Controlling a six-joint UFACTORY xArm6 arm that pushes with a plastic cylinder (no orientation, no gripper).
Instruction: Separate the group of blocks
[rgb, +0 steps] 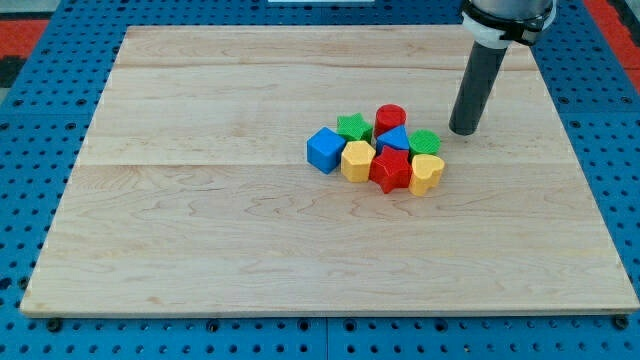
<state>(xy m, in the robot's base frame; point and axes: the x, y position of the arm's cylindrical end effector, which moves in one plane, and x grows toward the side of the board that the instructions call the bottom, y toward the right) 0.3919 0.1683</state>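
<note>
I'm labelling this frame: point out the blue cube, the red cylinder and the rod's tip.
blue cube (324, 149): camera view, front face.
red cylinder (390, 117): camera view, top.
my tip (462, 131): camera view, rod's bottom end.

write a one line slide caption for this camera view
My tip sits just right of a tight cluster of eight coloured blocks on the wooden board.

Eight little blocks sit bunched together, touching: a blue cube (324, 149), a green star (351, 126), a red cylinder (390, 117), a blue triangle (395, 138), a green block (425, 142), a yellow block (357, 160), a red star (390, 170) and a yellow heart (426, 173).
</note>
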